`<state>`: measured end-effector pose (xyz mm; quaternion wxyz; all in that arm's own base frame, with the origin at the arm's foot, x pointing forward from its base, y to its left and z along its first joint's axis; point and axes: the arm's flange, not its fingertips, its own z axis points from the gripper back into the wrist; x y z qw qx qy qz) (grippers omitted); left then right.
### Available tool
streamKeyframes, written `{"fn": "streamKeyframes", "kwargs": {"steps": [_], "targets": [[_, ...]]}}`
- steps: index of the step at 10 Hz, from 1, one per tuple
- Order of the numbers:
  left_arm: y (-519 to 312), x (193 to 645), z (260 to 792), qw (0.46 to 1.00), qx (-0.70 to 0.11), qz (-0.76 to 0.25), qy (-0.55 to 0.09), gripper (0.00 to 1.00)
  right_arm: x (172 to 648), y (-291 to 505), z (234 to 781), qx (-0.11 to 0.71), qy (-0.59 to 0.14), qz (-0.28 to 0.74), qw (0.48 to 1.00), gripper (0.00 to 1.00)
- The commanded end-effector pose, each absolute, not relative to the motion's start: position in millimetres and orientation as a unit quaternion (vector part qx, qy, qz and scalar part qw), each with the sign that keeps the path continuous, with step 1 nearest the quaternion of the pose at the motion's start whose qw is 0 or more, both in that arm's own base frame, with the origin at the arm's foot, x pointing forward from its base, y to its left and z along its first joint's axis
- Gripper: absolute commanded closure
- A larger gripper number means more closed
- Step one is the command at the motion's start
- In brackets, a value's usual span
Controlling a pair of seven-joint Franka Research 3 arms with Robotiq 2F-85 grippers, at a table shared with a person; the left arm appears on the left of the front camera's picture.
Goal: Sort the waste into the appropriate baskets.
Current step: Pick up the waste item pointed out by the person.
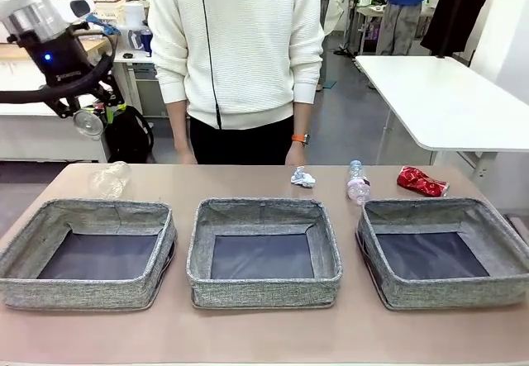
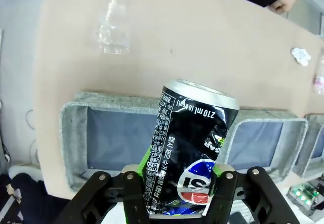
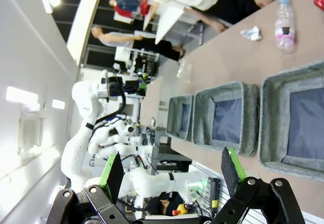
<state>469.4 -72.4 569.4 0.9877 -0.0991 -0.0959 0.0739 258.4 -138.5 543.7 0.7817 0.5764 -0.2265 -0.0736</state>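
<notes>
Gripped low by the left jaws, the tilted can [image 2: 190,148] might slip short of the basket [image 2: 116,101] below them; right jaws gape empty.

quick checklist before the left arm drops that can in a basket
1. Can clamped in left tool: ok.
2. Baskets upright, tops open: ok.
3. Person's hands at the far table edge, off the baskets: ok.
4. Right tool open, holding nothing: ok.
5. Which basket takes cans: cannot tell, no labels visible.
</notes>
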Motion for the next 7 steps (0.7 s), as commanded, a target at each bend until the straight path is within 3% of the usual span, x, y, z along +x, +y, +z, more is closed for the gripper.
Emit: {"fn": "streamKeyframes", "kwargs": {"steps": [1, 2, 7], "targets": [[-72, 465, 567, 0.988, -0.098, 0.074, -0.094, 0.66, 261, -139, 545, 0.582, -0.239, -0.064, 0.775, 0.00], [-103, 467, 581, 0.993, -0.060, 0.076, -0.072, 0.66, 261, -139, 545, 0.582, -0.239, -0.064, 0.775, 0.00], [-274, 460, 672, 0.975, -0.096, 0.184, -0.082, 0.66, 261, -139, 545, 0.582, -0.239, -0.064, 0.775, 0.00]]}}
